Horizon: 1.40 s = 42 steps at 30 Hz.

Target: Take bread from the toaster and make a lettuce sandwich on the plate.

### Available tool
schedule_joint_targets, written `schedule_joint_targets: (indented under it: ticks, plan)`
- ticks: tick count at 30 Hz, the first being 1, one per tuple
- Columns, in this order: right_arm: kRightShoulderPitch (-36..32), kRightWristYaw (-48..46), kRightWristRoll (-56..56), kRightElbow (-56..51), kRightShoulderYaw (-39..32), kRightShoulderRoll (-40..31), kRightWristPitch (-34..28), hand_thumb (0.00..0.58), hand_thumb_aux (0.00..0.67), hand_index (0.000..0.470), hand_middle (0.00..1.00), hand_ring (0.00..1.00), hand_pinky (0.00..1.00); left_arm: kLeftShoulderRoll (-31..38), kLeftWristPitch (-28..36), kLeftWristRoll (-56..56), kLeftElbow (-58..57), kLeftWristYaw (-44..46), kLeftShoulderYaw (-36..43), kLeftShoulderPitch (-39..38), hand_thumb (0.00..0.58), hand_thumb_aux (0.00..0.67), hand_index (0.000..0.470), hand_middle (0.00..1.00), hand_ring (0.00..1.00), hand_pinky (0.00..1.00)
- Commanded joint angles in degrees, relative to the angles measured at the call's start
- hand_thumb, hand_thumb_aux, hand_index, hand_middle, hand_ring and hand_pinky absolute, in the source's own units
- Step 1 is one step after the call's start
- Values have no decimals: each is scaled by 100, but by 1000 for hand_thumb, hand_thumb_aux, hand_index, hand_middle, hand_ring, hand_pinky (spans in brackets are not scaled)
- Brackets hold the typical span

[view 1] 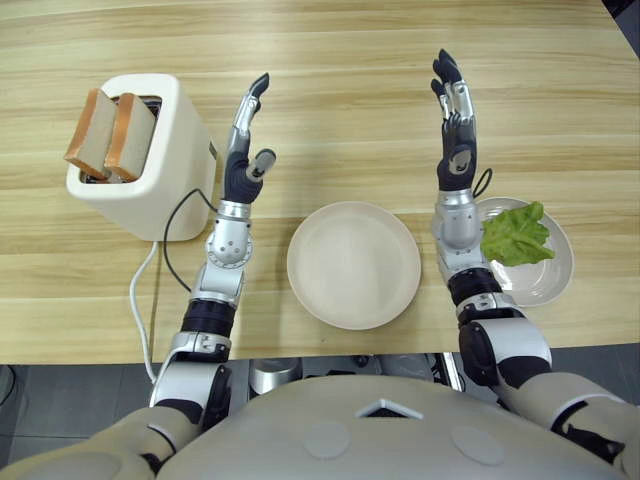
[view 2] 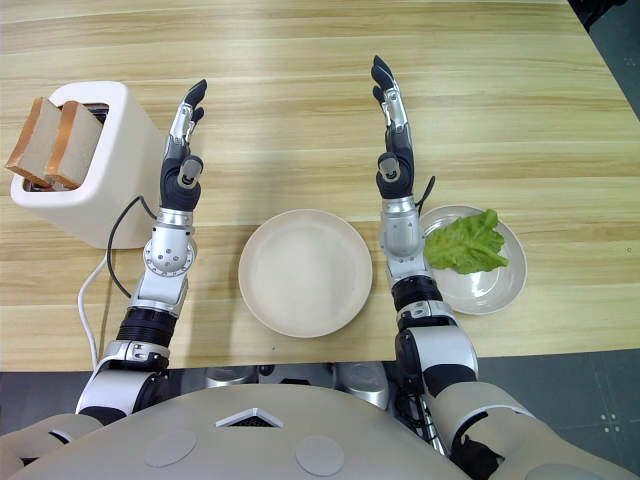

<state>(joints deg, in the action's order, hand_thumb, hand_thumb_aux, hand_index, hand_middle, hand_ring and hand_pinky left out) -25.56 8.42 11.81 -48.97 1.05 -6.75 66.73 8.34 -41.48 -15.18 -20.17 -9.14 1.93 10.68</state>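
Note:
A cream toaster (view 1: 150,185) stands at the left of the wooden table with two bread slices (view 1: 108,135) sticking up out of its slots. A bare beige plate (view 1: 353,264) lies in the middle near the front edge. A green lettuce leaf (view 1: 516,234) rests in a shallow white dish (view 1: 545,275) at the right. My left hand (view 1: 247,140) is held flat just right of the toaster, fingers straight, holding nothing. My right hand (view 1: 454,125) is stretched out open between the plate and the dish, its forearm beside the lettuce.
The toaster's white cord (view 1: 145,300) runs down off the front edge of the table by my left forearm. Bare wood spreads across the far half of the table (view 1: 340,60).

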Motion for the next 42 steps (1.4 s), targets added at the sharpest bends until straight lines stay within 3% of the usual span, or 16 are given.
schedule_joint_targets:
  ticks: [1,10,13,19,24,31,42]
  plan:
    - [-6,-5,-50,-15,3,31,-20,0,0,0,0,0,0,65,40,-42,-110,12,-9,16,0,0,0,0,0,0]
    - [-36,-5,-45,-74,2,32,-22,0,0,0,0,0,0,70,30,-66,-159,0,-2,55,0,0,0,0,0,0]
    - [-53,-1,-47,-105,3,39,-27,0,0,0,0,0,0,210,325,-641,459,-277,-124,-27,0,0,0,0,0,0]
    - [-88,-34,-104,-164,8,58,-44,0,0,0,0,0,0,1041,1917,-2064,2785,97,-709,-385,0,0,0,0,0,0]
    - [-109,-106,-156,-190,-31,77,-43,0,0,0,0,0,0,1754,3279,-2421,3811,849,-1624,-924,0,0,0,0,0,0]
    - [-136,-166,-164,-199,-41,118,-26,0,0,0,0,0,0,2599,4648,-2683,3356,1193,-2702,-1571,0,0,0,0,0,0]
    - [-172,-143,-120,-245,-33,132,-8,0,0,0,0,0,0,2718,5151,-2449,2666,914,-2619,-1463,0,0,0,0,0,0]
